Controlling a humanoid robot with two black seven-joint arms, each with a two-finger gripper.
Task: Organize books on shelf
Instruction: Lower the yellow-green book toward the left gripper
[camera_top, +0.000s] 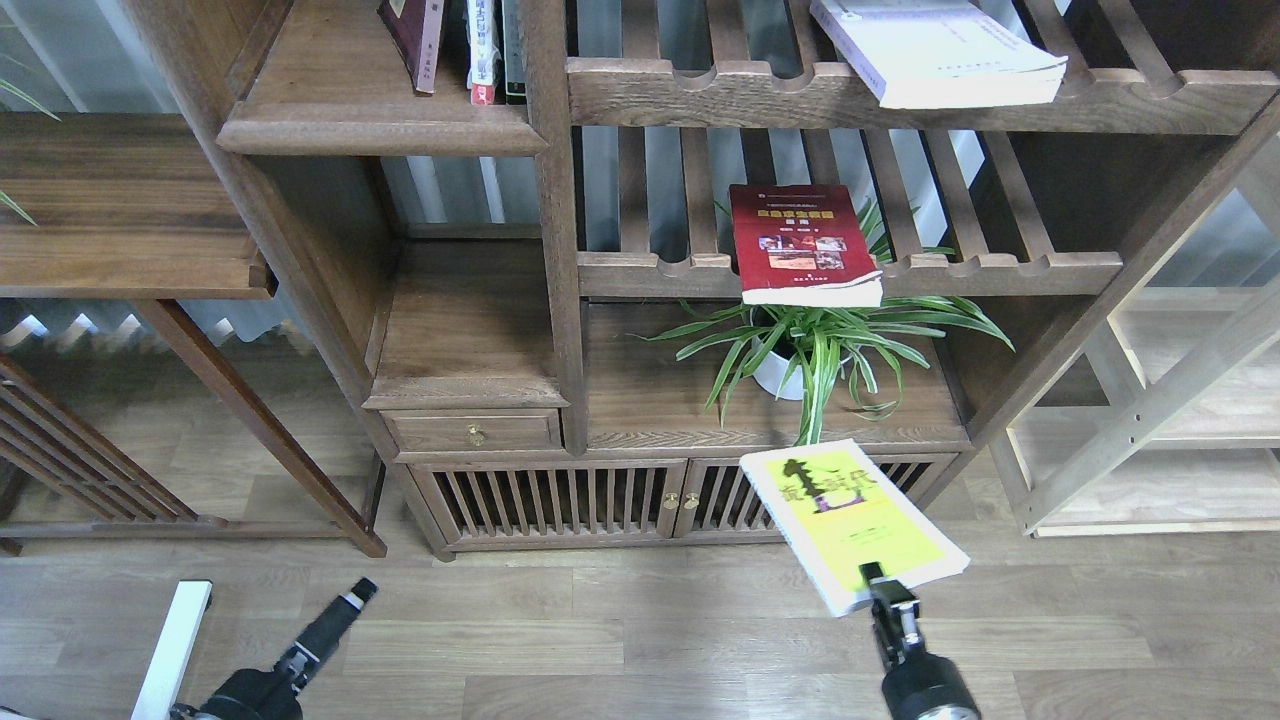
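Gripping the yellow-green book by its near edge, the right gripper holds it in the air at 5 o'clock, before the cabinet doors | left gripper at 7 o'clock, fingers indistinguishable | dark red book on slatted rack above spider plant | white book at 1 o'clock.

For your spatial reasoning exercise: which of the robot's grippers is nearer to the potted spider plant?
Right. The right gripper, clamped on the yellow-green book, sits just below and slightly right of the spider plant. The left gripper is low and far off to the plant's left.
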